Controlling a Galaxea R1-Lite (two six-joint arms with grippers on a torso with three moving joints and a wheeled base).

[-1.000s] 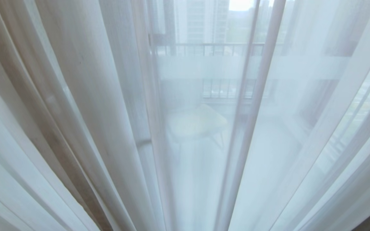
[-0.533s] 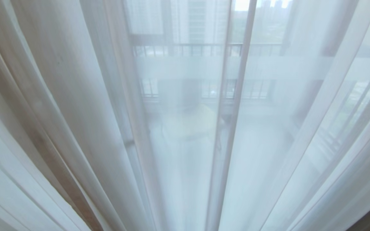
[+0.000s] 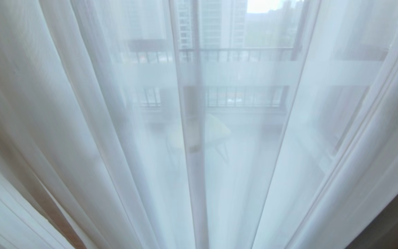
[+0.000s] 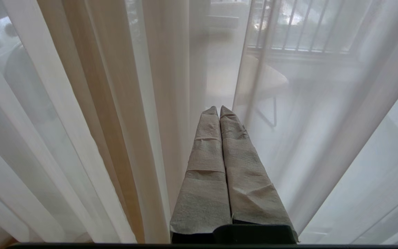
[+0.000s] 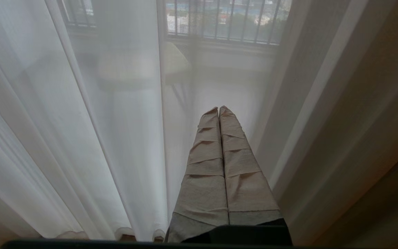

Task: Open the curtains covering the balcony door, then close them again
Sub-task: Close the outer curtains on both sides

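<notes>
The curtains fill the head view: thin white sheers (image 3: 254,166) hang in long folds, and a beige-grey drape (image 3: 29,180) shows at the lower left. Through the sheers the balcony door (image 3: 193,114) appears faintly as a dark upright frame with a frosted white band (image 3: 254,74) across the glass. Neither gripper is in the head view. My left gripper (image 4: 218,108) is shut and empty, pointing at the sheers just right of a beige drape fold (image 4: 92,86). My right gripper (image 5: 218,108) is shut and empty, facing the sheers, with a thick drape (image 5: 375,121) at its side.
Behind the glass stands a pale chair (image 3: 216,129) on the balcony floor, with a barred railing (image 3: 240,53) and tall buildings beyond. The sheer hems (image 5: 126,233) reach down to the floor.
The curtain folds have slid to the left across the head view, so the camera has moved. The beige drape has mostly left the picture on the left.
</notes>
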